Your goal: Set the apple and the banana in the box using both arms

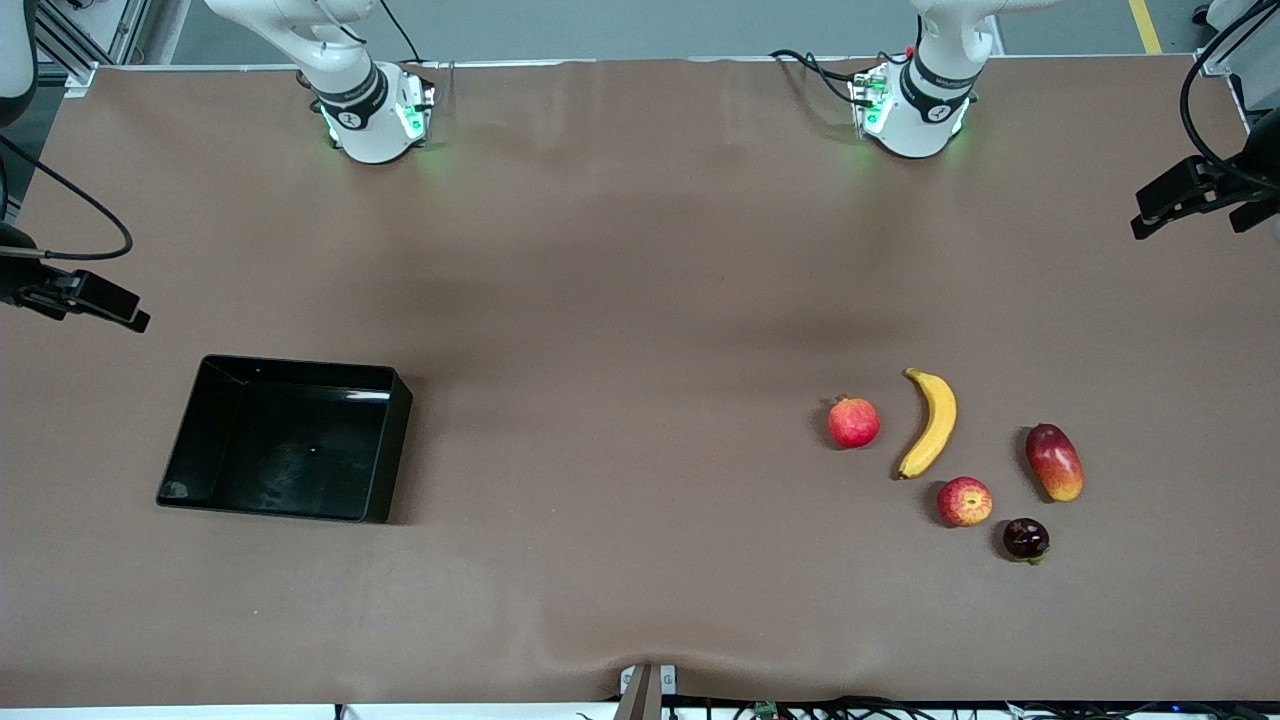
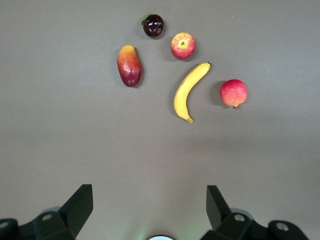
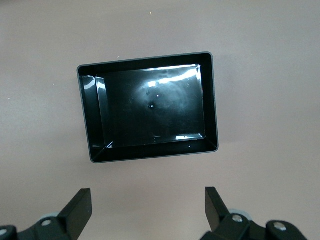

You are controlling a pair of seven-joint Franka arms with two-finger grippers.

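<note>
The apple (image 1: 964, 501), red with yellow streaks, lies near the left arm's end of the table, just nearer to the front camera than the curved yellow banana (image 1: 931, 423). Both show in the left wrist view, the apple (image 2: 183, 46) beside the banana (image 2: 190, 91). The black box (image 1: 395, 450) stands empty toward the right arm's end, and it shows in the right wrist view (image 3: 212, 100). My left gripper (image 2: 149, 202) is open and empty, high above bare table short of the fruits. My right gripper (image 3: 148, 205) is open and empty, high above bare table short of the box. Both hands show in the front view.
A round red fruit with a crown tip (image 1: 853, 422), a red-yellow mango (image 1: 1054, 461) and a dark purple fruit (image 1: 1025, 539) lie around the banana and apple. Black grippers reach in at both ends of the table.
</note>
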